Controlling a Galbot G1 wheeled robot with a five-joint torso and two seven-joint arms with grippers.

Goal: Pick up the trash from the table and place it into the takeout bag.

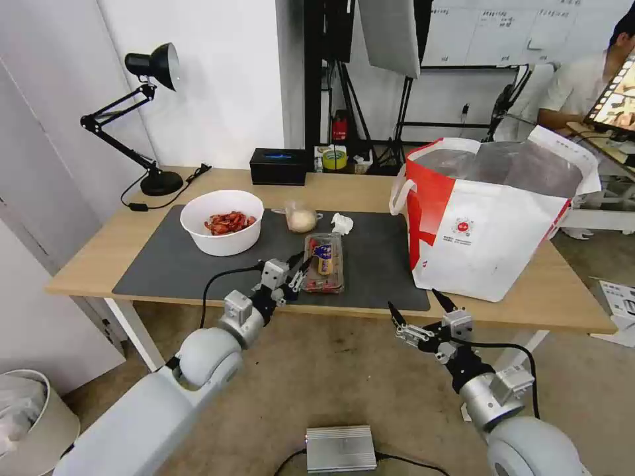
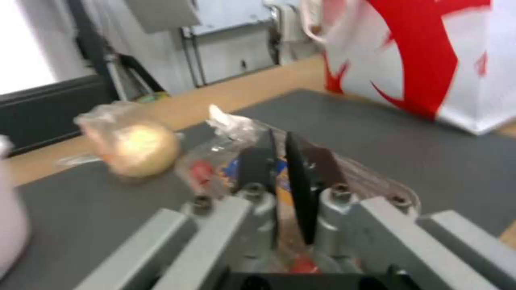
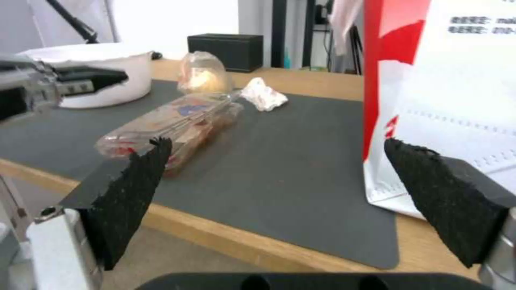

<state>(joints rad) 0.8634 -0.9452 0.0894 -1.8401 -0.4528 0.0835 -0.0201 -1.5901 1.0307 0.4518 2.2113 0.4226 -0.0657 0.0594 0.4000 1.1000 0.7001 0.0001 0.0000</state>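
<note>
The clear hinged tray (image 1: 323, 262) lies on the dark grey mat (image 1: 172, 264), its long axis running from the near table (image 1: 99, 248) edge toward the far side. It is thin, glossy plastic, with red tomatoes and a blue and yellow label showing through the lid.

The left gripper (image 1: 301, 270) sits at the tray's near left corner. In the left wrist view the gripper (image 2: 288, 169) has its two dark fingers drawn almost flat together over the tray (image 2: 236, 161), with clear plastic around them. They are closed on nothing, clear of the tray.

Just beyond the tray stands the clear cup (image 1: 300, 217) with a beige lump inside, and beside that a crumpled white tissue (image 1: 342, 223). Farther left on the mat is the round white bowl (image 1: 222, 221), smooth-walled, with red shells heaped inside.

The bag (image 1: 493, 218) stands upright at the right end of the mat, boxy and much taller than the rest, white with a red side panel, foil lining and a small round red logo. Its mouth is open upward.

The right gripper (image 1: 418, 309) hangs a little above the table's height, in front of the bag, spread wide and holding nothing. Its rough black foam pads (image 3: 132, 189) frame the tray (image 3: 172, 125) and the bag (image 3: 457, 92).

At the back stand a black box (image 1: 278, 166) and a black desk lamp (image 1: 142, 119).
</note>
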